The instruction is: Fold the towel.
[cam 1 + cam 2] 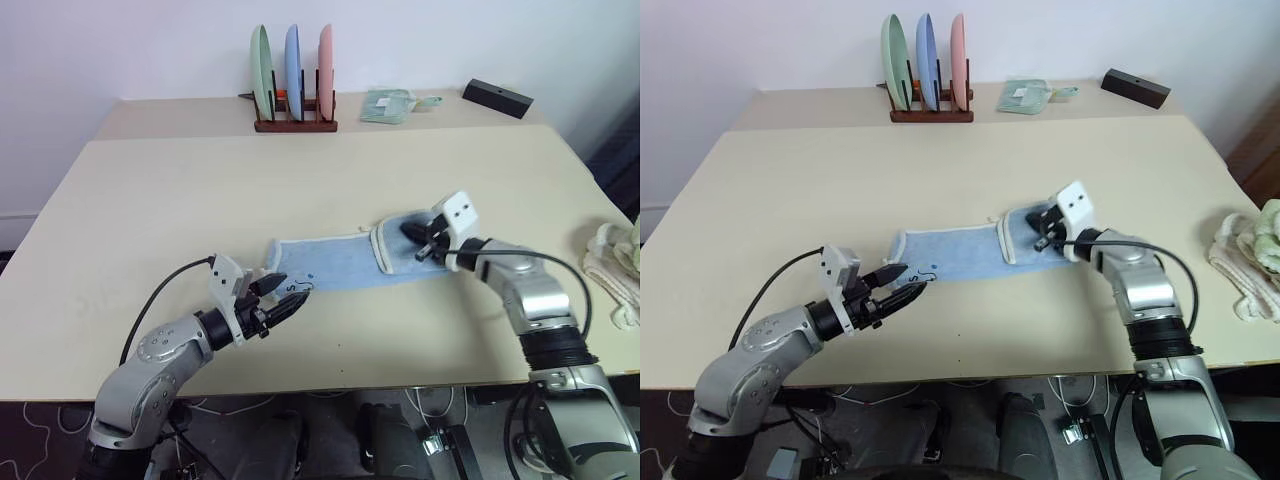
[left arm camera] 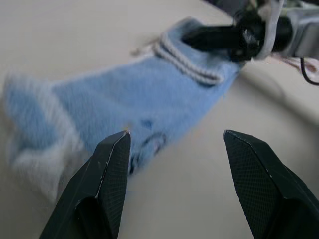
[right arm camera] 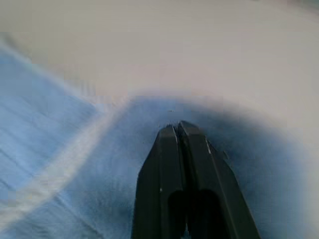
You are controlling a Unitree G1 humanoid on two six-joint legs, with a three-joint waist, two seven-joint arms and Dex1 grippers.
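Note:
The light blue towel (image 1: 335,265) lies in a long strip on the cream table (image 1: 200,200), with its right end doubled over along the white trim. My left gripper (image 1: 290,298) is open just off the towel's near left corner, low over the table; nothing sits between its fingers (image 2: 112,164). At the doubled right end, my right gripper (image 1: 413,240) is shut, its tips moving fast just over the blue cloth (image 3: 55,164). I see no cloth pinched between its fingers (image 3: 167,164). The left wrist view also catches the right gripper (image 2: 219,37) at the towel's far end.
A wooden rack (image 1: 294,124) with three upright plates stands at the back. Beside it lie a pale green dustpan and a black box (image 1: 497,97). A cream-and-green towel bundle (image 1: 612,262) sits at the table's right edge.

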